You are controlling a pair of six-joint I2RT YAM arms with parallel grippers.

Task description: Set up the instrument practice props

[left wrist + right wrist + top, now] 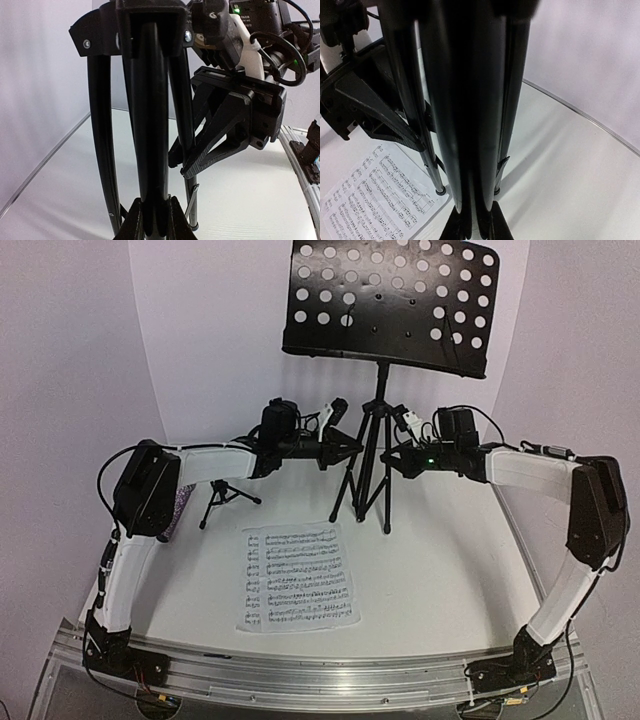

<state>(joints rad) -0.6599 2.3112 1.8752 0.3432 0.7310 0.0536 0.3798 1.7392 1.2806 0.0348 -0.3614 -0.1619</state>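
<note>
Black tripod music stand point(379, 390) with a holey tray stands at 12 o'clock. Left hand point(352, 451) and right hand point(395, 455) are both shut tight on its legs. White music page point(300, 575) lies at 6 o'clock.

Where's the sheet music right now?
In the top view, the sheet music lies flat on the table, just in front of the music stand legs.

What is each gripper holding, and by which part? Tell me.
Both hold the music stand: left gripper shut on one tripod leg, right gripper on another leg.
</note>
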